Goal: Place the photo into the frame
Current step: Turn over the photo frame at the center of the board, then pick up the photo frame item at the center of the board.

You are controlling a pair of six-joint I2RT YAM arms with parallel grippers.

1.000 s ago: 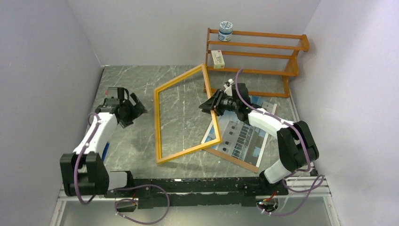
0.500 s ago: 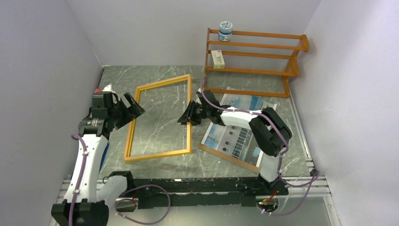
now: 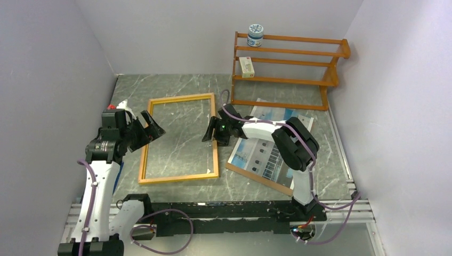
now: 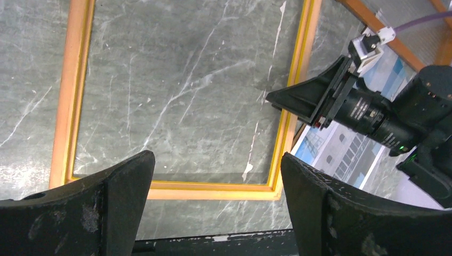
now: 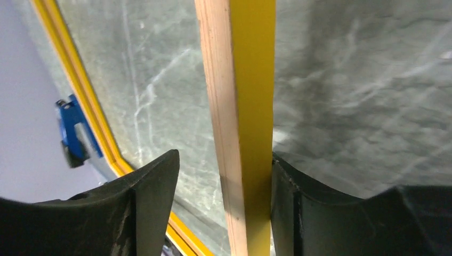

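The frame [image 3: 178, 178] lies flat on the surface, apparently wood side up. The right gripper [image 3: 212, 131] straddles its rail loosely: one of the fingers touches, the other stands off. The left gripper [image 3: 152, 124] hovers over the opposite rail, fingers wide. The photo [image 3: 266, 156] lies face up behind the right fingers, not yet in the frame.

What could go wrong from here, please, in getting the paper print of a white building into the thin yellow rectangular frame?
1. The right gripper has the right rail of the thin yellow rectangular frame between its open fingers, one touching; a skewed retreat could drag the frame.
2. The paper print of a white building lies close beside that rail; a sliding frame might crease it.
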